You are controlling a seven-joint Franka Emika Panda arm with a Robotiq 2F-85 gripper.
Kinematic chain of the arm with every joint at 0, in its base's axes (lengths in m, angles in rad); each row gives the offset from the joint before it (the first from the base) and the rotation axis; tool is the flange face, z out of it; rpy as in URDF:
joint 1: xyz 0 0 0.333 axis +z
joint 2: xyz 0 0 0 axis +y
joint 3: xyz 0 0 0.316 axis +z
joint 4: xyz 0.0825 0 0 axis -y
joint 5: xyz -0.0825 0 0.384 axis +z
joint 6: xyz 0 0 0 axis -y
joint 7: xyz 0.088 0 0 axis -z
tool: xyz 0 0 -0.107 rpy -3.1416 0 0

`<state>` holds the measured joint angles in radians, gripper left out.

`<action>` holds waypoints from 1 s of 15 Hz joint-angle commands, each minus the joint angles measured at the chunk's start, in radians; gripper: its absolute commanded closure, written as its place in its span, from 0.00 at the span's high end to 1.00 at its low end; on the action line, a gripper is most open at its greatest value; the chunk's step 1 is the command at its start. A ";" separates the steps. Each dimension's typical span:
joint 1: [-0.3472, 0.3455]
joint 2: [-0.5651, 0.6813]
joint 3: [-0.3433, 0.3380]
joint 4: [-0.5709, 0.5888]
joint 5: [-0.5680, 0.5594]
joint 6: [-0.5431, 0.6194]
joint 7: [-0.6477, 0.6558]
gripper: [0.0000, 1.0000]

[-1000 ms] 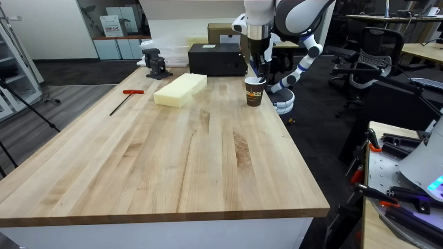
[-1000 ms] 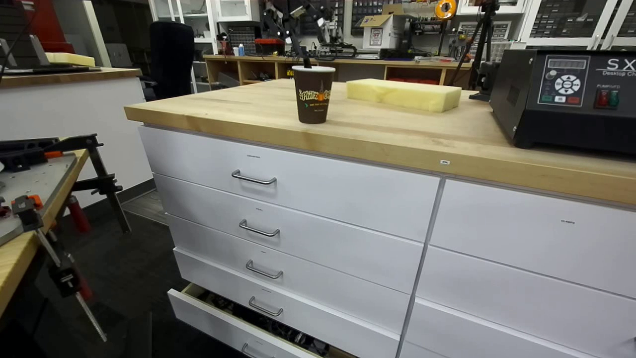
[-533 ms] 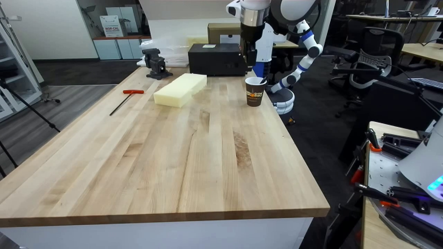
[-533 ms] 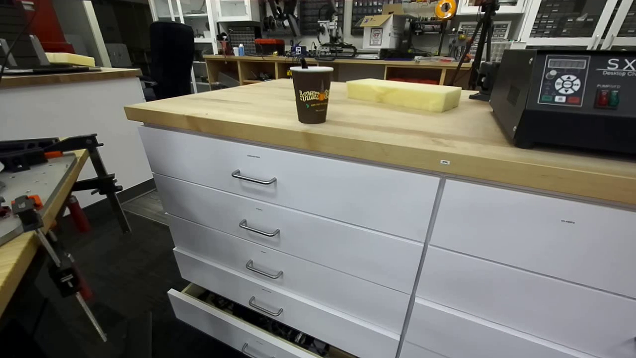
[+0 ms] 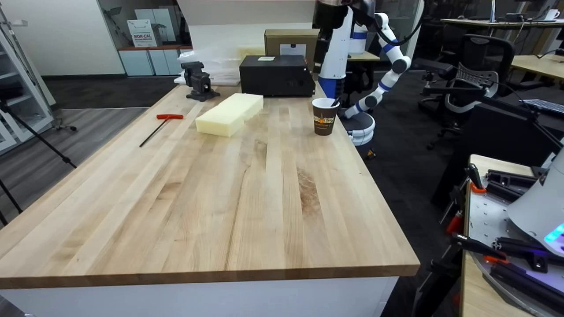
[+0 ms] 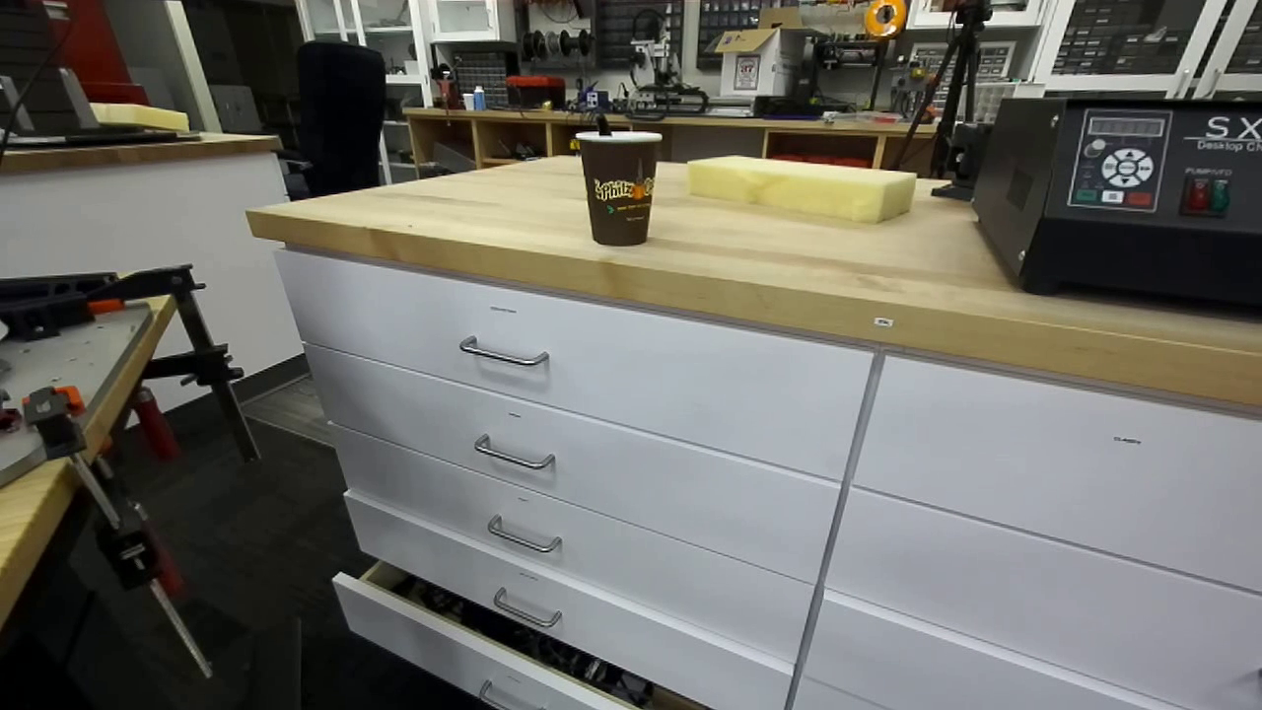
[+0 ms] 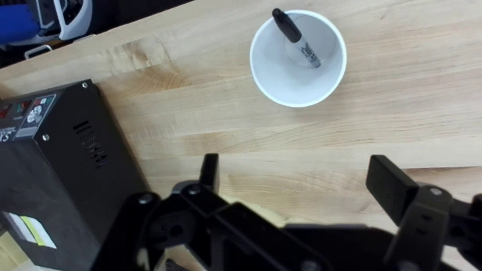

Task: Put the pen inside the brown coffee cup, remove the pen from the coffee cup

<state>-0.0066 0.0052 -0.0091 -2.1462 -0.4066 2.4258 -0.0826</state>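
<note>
The pincer (image 7: 298,175) is apart: in the wrist view its two dark fingers (image 7: 391,188) stand wide of each other, with the worktop (image 7: 293,143) showing between them. In an exterior view it hangs higher than the cup (image 5: 324,119) and clear of it.

The pen (image 7: 295,34) is in the cup, tilted. Its light, lettered barrel slopes down inside; its black cap crosses the rim and pokes out past it. In both exterior views the cap end shows above the rim. The cup stands upright near the worktop's edge, brown outside with yellow lettering, white inside and at the rim.

Farther out, the wrist view has the black box (image 7: 71,169) to the left of the cup. In an exterior view the yellow block (image 5: 229,115) lies flat, well apart from the cup, and the red-handled tool (image 5: 169,117) lies on the block's other side. A small dark vise (image 5: 200,81) stands near the box. Below are white drawers (image 6: 690,394); a low one stands open, its dark contents (image 6: 552,646) too unclear to name.
</note>
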 commanded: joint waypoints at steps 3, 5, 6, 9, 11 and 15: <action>-0.032 -0.114 -0.036 -0.115 0.176 -0.040 0.069 1.00; -0.042 -0.130 -0.050 -0.141 0.237 -0.062 0.083 1.00; -0.046 -0.136 -0.056 -0.153 0.267 -0.074 0.093 1.00; -0.054 -0.143 -0.071 -0.172 0.352 -0.105 0.101 1.00; -0.058 -0.146 -0.078 -0.184 0.401 -0.112 0.099 1.00; -0.059 -0.132 -0.085 -0.182 0.453 -0.112 0.087 1.00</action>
<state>-0.0564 -0.0986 -0.0951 -2.3077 0.0098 2.3315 -0.0071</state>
